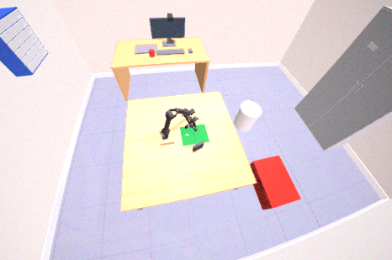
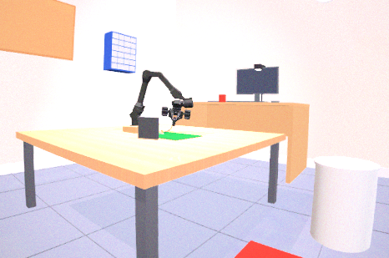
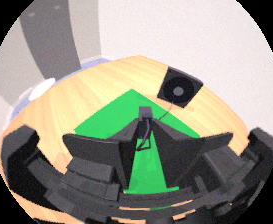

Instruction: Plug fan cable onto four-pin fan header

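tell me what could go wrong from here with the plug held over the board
1. The gripper holds the small dark plug above the green board; coming down off-line, it could miss the header, which is too small to make out here.
2. The thin cable runs back to the fan and could tug the plug askew.
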You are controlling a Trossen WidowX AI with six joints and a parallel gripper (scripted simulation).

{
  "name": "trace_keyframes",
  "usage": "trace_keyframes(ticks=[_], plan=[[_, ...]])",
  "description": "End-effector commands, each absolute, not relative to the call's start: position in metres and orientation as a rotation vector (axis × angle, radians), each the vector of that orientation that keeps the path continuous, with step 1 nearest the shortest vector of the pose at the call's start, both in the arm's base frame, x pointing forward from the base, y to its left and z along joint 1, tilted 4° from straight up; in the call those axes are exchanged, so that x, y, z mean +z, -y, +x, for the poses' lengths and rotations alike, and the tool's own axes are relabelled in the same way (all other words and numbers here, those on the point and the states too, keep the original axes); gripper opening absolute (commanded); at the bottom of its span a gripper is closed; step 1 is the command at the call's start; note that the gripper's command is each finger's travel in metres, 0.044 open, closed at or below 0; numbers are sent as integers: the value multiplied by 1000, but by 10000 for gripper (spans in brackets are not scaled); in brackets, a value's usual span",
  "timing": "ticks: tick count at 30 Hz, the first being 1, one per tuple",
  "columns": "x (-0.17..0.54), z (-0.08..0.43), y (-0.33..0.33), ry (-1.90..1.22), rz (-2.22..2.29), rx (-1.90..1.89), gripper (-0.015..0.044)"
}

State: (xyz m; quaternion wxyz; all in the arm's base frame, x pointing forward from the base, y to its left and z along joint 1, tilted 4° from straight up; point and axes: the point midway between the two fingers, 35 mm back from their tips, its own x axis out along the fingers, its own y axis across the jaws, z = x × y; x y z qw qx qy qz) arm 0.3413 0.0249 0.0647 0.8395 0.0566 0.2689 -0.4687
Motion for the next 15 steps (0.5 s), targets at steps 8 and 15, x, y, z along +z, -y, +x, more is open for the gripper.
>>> trace_keyframes(ticks=[8, 15], plan=[[69, 334, -31, -398, 75, -980, 0], [73, 329, -35, -297, 53, -966, 0]])
